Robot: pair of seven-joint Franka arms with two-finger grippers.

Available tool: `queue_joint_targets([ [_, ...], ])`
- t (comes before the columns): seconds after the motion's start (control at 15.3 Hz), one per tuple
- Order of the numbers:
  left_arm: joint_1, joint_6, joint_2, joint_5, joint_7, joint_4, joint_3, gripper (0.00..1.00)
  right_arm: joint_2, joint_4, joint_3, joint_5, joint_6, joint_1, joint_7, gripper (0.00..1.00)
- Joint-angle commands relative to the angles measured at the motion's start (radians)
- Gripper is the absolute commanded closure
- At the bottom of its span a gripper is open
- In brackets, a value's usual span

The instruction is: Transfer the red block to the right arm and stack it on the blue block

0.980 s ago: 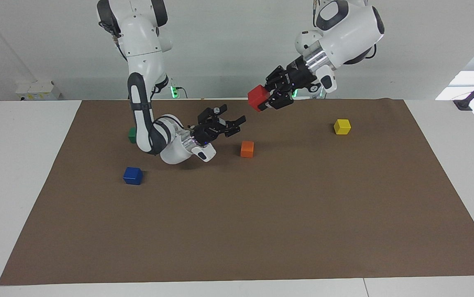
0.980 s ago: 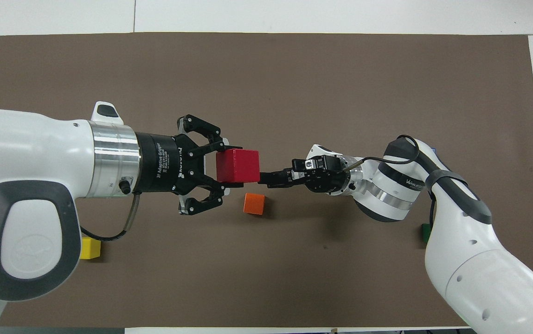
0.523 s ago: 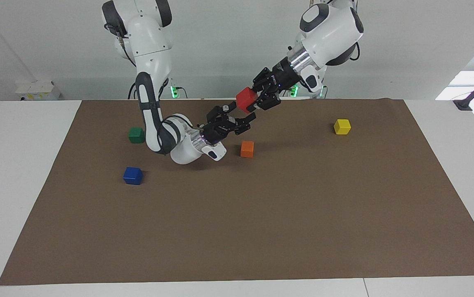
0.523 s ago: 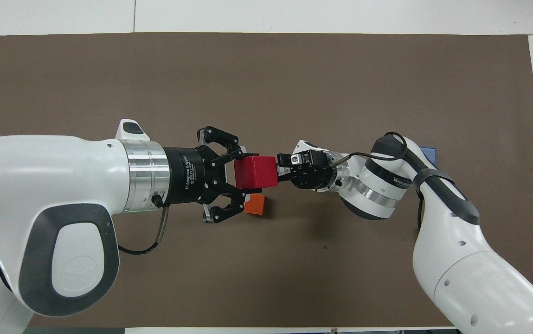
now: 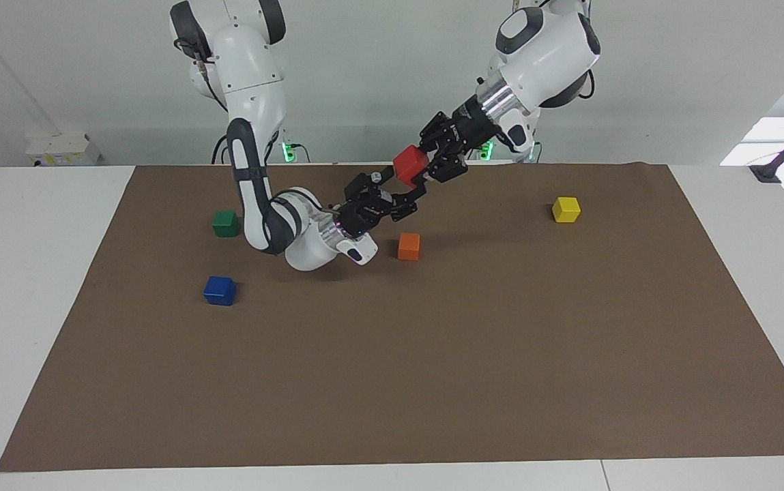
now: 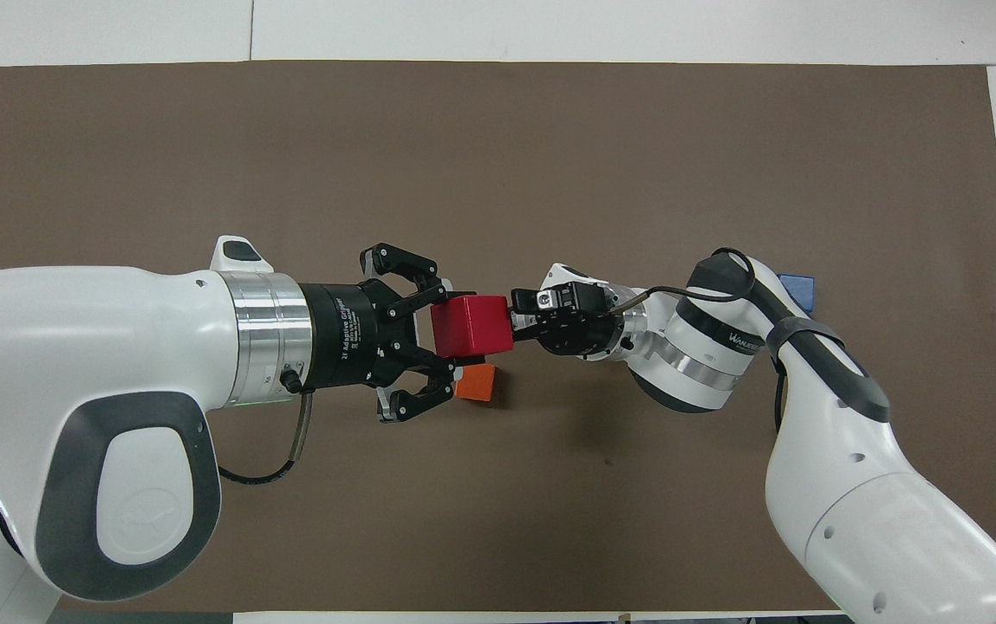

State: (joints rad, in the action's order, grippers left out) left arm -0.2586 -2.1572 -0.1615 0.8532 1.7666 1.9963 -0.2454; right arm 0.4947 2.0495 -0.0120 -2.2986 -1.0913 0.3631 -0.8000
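Observation:
My left gripper (image 5: 421, 168) holds the red block (image 5: 410, 164) up in the air, shut on it, over the mat near the orange cube. My right gripper (image 5: 398, 188) reaches up from below and meets the block, open, with one finger on each side of it. Seen from above, the red block (image 6: 470, 324) sits between the left gripper (image 6: 444, 328) and the right gripper (image 6: 517, 319). The blue block (image 5: 220, 290) rests on the mat toward the right arm's end; in the overhead view only a corner of the blue block (image 6: 797, 287) shows past the right arm.
An orange cube (image 5: 409, 246) lies on the brown mat (image 5: 432, 375) just under the two grippers. A green cube (image 5: 225, 223) sits nearer to the robots than the blue block. A yellow cube (image 5: 565, 209) lies toward the left arm's end.
The left gripper carried the red block toward the right arm's end. The right gripper rose and came forward until its fingers reached around the block.

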Motion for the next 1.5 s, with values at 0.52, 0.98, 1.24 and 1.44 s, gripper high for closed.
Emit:
queue_joint_targets([
  [0.52, -0.019, -0.036, -0.035, 0.013, 0.070, 0.041, 0.012, 1.00, -0.041, -0.005, -0.006, -0.028, -0.099, 0.013, 0.019, 1.00],
  [0.98, 0.039, 0.016, -0.033, -0.080, 0.060, 0.027, 0.020, 0.00, -0.054, -0.006, -0.006, -0.028, -0.101, 0.008, 0.021, 1.00],
  [1.24, 0.229, 0.143, -0.033, -0.163, -0.082, 0.012, 0.023, 0.00, -0.070, -0.005, -0.002, -0.012, -0.139, 0.002, 0.031, 1.00],
  [1.44, 0.321, 0.169, -0.032, -0.348, -0.409, 0.013, 0.023, 0.00, -0.134, -0.006, 0.003, 0.135, -0.304, -0.041, 0.041, 1.00],
])
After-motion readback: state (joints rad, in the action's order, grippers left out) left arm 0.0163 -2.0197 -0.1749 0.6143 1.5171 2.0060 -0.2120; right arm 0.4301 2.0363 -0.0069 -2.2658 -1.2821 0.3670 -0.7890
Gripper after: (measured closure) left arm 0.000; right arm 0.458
